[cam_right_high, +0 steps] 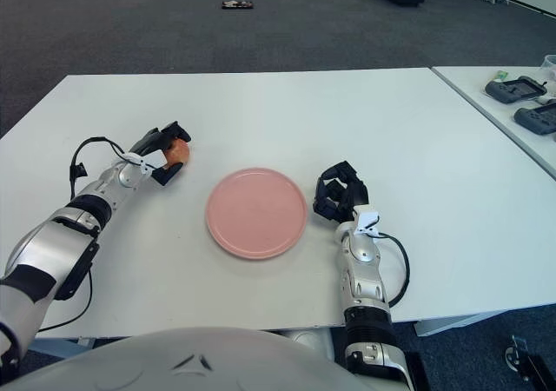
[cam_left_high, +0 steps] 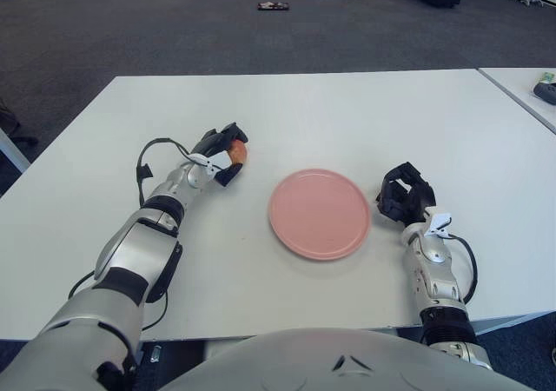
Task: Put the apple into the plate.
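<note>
A pink plate [cam_left_high: 320, 214] lies on the white table [cam_left_high: 330, 113], near its front middle, with nothing on it. My left hand [cam_left_high: 224, 155] is to the left of the plate, its black fingers closed around a small orange-red apple [cam_left_high: 237, 152], which also shows in the right eye view [cam_right_high: 178, 150]. The apple is partly hidden by the fingers and stands clear of the plate by a short gap. My right hand [cam_left_high: 404, 193] shows just right of the plate's rim, fingers curled, holding nothing.
A second white table [cam_right_high: 512, 104] stands at the right, with dark controllers [cam_right_high: 519, 88] on it. A small dark object [cam_left_high: 273, 7] lies on the grey carpet far behind the table.
</note>
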Robot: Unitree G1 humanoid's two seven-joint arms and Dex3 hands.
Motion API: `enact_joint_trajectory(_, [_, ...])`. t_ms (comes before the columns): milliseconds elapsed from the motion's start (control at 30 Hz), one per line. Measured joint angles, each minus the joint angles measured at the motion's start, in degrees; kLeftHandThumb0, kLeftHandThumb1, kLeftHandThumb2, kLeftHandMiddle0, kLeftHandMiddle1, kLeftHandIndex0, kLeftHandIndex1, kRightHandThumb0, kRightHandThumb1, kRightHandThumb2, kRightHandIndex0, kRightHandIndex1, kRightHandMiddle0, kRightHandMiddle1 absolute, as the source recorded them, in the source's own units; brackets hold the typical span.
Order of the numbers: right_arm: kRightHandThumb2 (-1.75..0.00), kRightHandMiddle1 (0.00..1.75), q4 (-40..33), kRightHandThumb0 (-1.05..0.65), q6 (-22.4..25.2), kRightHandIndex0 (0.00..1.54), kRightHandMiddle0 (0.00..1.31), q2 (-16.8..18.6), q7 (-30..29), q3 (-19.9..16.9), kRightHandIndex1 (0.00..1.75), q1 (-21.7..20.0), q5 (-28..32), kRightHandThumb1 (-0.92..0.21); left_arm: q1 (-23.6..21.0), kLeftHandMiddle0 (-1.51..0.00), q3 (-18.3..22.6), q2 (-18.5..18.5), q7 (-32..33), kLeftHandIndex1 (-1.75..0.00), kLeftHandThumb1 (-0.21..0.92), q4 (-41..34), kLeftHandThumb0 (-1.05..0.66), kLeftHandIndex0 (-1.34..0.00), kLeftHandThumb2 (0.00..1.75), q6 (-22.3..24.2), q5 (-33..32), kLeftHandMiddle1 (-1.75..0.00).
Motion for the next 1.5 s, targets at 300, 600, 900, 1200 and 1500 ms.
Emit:
enact_joint_trajectory(300, [-1.14,1.75,0.0,-0.43,0.1,0.71,0.49,0.0,-0.1,0.0,1.69,0.0,-0.1,-0.46,0.3,-1.37,0.5,0.0,-0.1,-1.75,0.10,0.0,-0.56,-0.79,1.58,-0.6,-1.0,-1.75])
enact_joint_trajectory(600, [-1.15,1.75,-0.1,-0.43,0.2,0.71,0.50,0.0,-0.1,0.0,1.69,0.0,-0.1,-0.46,2.6,-1.38,4.9,-0.5,-0.3,-1.75,0.10,-0.5,-0.56,-0.79,1.58,-4.7,-5.3,-1.75])
enact_joint_trajectory(900, [-1.16,1.75,-0.1,-0.43,0.2,0.71,0.50,0.0,-0.2,-0.1,1.69,0.0,-0.1,-0.45,5.7,-1.39,11.7,-1.9,-4.9,-1.75,0.12,-2.7,-0.55,-0.77,1.56,-8.6,-13.3,-1.75])
enact_joint_trajectory(1200, [-1.16,1.75,-0.4,-0.44,0.6,0.71,0.50,0.0,-0.2,-0.1,1.69,0.0,-0.2,-0.45,6.9,-1.38,16.3,-3.3,-8.4,-1.75,0.14,-5.1,-0.54,-0.76,1.54,-11.1,-18.4,-1.75])
enact_joint_trajectory(1500, [-1.16,1.75,-0.6,-0.43,0.6,0.71,0.50,0.0,-0.6,0.0,1.68,0.2,-0.4,-0.45,11.8,-1.36,17.5,-6.3,-9.3,-1.75,0.16,-15.9,-0.53,-0.74,1.51,-14.3,-19.9,-1.75])
